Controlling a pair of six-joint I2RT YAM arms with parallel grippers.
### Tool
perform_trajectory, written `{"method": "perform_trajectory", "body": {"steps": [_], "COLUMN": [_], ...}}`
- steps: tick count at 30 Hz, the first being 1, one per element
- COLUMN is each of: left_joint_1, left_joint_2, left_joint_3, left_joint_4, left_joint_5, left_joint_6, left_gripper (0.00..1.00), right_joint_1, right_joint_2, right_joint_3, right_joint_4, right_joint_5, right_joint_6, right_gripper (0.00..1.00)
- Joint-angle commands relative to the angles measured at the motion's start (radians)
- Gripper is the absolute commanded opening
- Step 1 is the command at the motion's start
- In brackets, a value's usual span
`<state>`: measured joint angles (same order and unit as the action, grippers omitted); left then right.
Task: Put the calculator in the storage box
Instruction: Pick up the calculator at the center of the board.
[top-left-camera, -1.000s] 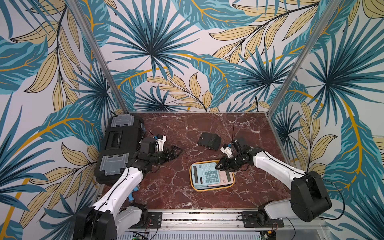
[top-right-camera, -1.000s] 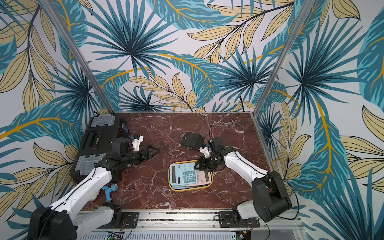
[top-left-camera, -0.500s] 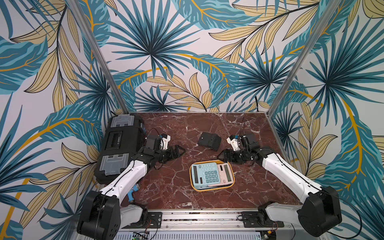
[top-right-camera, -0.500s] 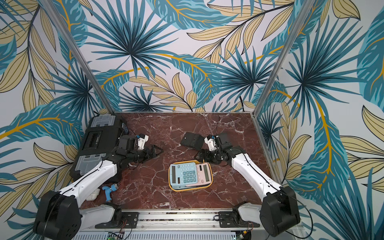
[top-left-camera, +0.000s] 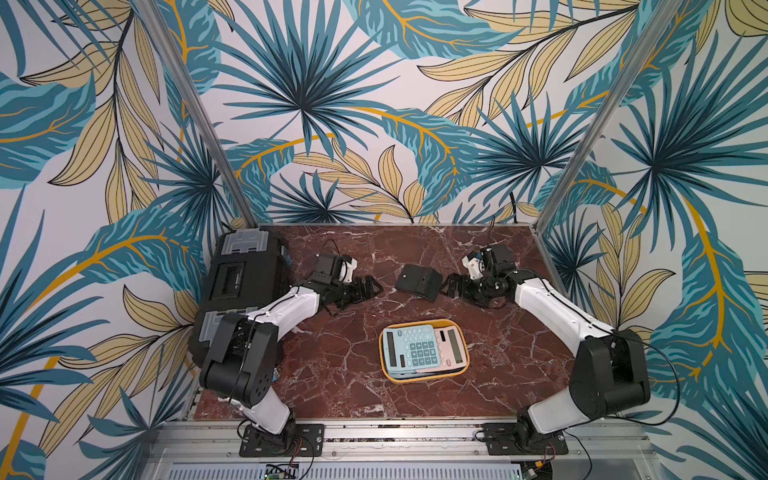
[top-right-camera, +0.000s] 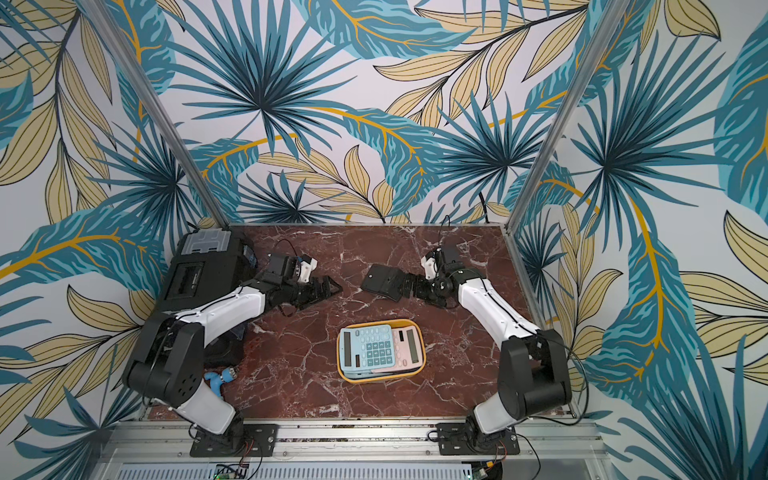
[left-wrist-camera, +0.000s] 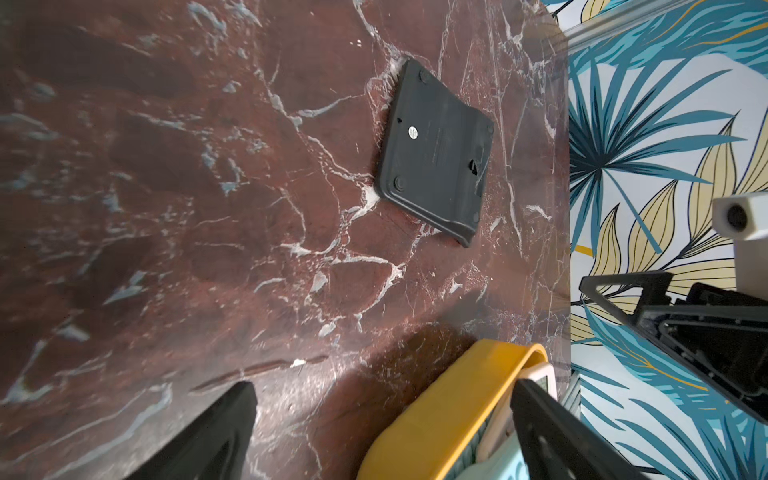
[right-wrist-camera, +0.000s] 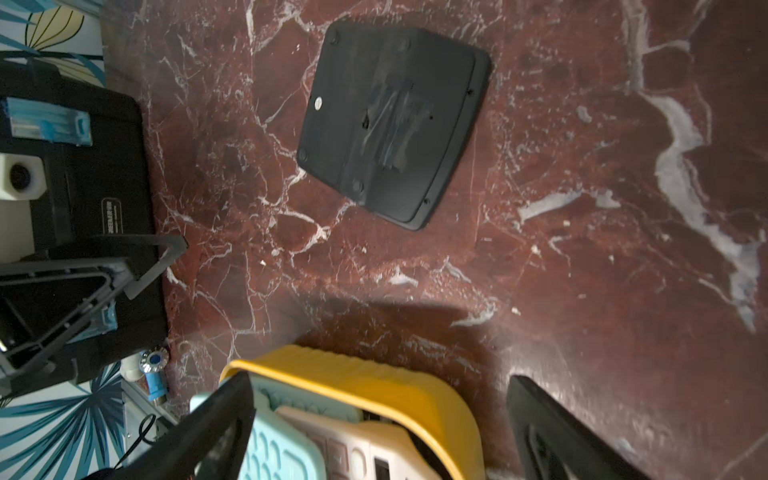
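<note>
Red marble counter (top-left-camera: 332, 374) carries the shallow yellow plastic storage box (top-left-camera: 428, 376), holding a light-blue calculator (top-left-camera: 409, 347) and a pink calculator (top-left-camera: 453, 345). Your left fingers (left-wrist-camera: 216, 428) and right fingers (right-wrist-camera: 548, 432) stand spread, empty. Likely next: the black face-down calculator (top-left-camera: 417, 281) just ahead of the right fingers; straddle its edges.

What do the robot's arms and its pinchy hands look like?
Both the left arm and right arm have smooth white shells with chunky black joints and thin black cables running along them. The left gripper and right gripper are black, with triangular open-frame fingers. A small white camera block sits by each wrist.
</note>
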<state>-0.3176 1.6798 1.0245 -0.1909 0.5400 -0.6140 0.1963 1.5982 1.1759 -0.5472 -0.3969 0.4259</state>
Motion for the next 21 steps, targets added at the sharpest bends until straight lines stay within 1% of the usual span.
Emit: {"method": "perform_trajectory", "body": {"steps": [1, 4, 8, 14, 21], "left_joint_1": [-0.038, -0.07, -0.106, -0.152, -0.174], "left_joint_2": [0.061, 0.111, 0.161, 0.213, 0.286], "left_joint_3": [0.057, 0.036, 0.014, 0.027, 0.061], "left_joint_4": [0.078, 0.163, 0.259, 0.334, 0.377], "left_joint_5": [0.019, 0.033, 0.046, 0.042, 0.039], "left_joint_6": [-0.008, -0.055, -0.113, -0.164, -0.197], "left_gripper": [1.0, 1.0, 1.0, 1.0, 1.0], "right_joint_1": [-0.009, -0.011, -0.017, -0.027, -0.038], "right_joint_2": [0.085, 0.169, 0.276, 0.386, 0.497], "right_joint_3": [0.07, 0.136, 0.225, 0.336, 0.453], "right_joint_4": [0.033, 0.035, 0.035, 0.032, 0.03], "right_joint_5": [-0.02, -0.009, -0.032, -0.056, -0.092], "right_joint_6": [-0.007, -0.027, -0.04, -0.059, -0.083], "right_gripper": [1.0, 0.99, 0.99, 0.99, 0.99]}}
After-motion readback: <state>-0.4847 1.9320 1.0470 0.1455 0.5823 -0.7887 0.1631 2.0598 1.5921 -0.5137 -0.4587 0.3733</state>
